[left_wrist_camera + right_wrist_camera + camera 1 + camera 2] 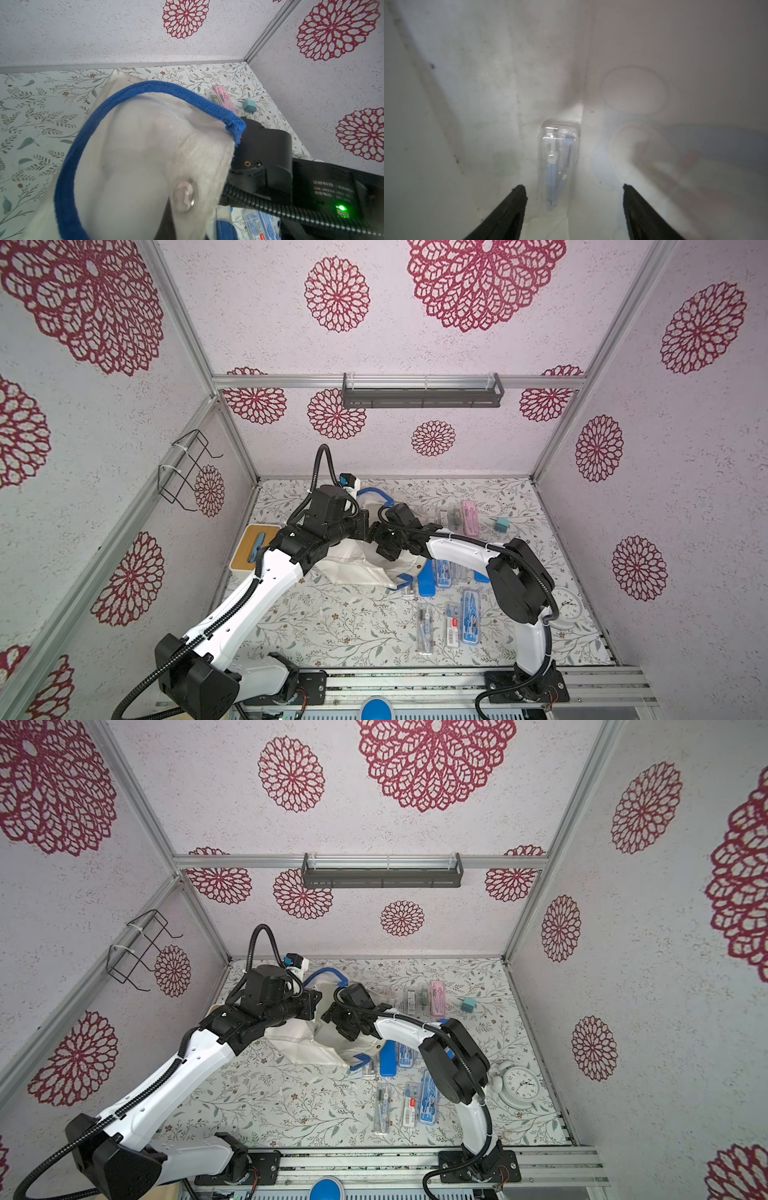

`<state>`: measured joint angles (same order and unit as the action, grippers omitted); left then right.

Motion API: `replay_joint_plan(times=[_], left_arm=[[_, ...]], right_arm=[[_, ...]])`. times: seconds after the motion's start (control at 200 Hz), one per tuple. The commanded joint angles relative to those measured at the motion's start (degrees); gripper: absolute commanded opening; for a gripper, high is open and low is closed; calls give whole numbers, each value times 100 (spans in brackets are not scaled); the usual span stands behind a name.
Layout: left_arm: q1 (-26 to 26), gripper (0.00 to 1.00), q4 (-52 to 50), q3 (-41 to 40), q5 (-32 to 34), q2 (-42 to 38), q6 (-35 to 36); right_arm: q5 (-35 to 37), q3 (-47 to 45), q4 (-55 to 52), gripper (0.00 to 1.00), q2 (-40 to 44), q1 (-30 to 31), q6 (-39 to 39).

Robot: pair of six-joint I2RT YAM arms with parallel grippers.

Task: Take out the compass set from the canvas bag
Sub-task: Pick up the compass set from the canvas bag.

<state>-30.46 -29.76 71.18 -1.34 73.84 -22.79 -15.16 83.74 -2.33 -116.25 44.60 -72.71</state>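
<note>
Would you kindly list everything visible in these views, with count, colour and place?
canvas bag: one, off-white with blue handles, mid-table
compass set: one, clear case, inside the canvas bag
cases: several, blue, clear and pink, on the table beside the bag; an arm hides the full count
plug: one, teal, far right of the table
alarm clock: one, white, right edge
box: one, wooden-topped, left edge
wire rack: one, black, left wall
shelf: one, grey, back wall
table: one, floral cover
left gripper: shut on the bag's rim
right gripper: open, inside the bag, facing the compass set
</note>
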Motion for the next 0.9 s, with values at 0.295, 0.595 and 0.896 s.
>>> replay_joint_plan(times=[0.295, 0.595, 0.896], left_arm=[[-224, 0, 708, 41, -102, 215, -63], [-172, 0, 578, 107, 374, 468, 48], [-112, 0, 427, 183, 288, 585, -50]], right_arm=[[-739, -558, 2339, 73, -271, 86, -982], [-478, -1448, 1990, 75, 631, 62, -1002], [-510, -1842, 1973, 66, 1153, -4, -930]])
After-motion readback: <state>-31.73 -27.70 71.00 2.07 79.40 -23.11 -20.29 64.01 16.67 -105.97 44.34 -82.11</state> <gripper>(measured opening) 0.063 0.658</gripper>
